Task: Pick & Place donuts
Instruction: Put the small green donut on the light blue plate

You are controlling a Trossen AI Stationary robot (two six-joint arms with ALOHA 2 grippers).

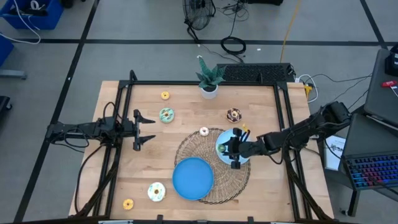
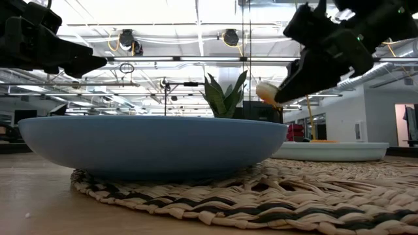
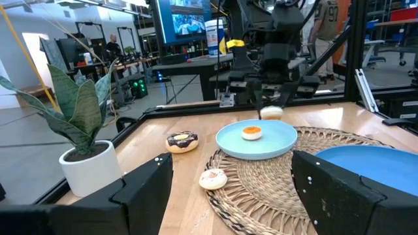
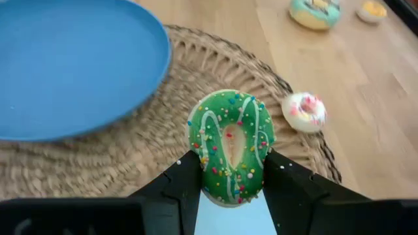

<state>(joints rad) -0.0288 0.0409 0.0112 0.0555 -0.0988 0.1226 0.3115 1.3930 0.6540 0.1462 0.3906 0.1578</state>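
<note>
We judged the risk lay in the release: the right gripper (image 4: 228, 166), at centre right of the high view, pinched the green donut (image 4: 230, 147) on edge above the small plate (image 3: 274, 149), so on release it could roll onto the mat (image 1: 233, 182) or knock the orange donut (image 3: 251, 132) already there. The left gripper (image 1: 146, 129) waited at centre left, jaws wide and empty. We counted eight donuts, six of them loose on the table or mat, plus two plates, one mat and one plant (image 1: 209, 79)
</note>
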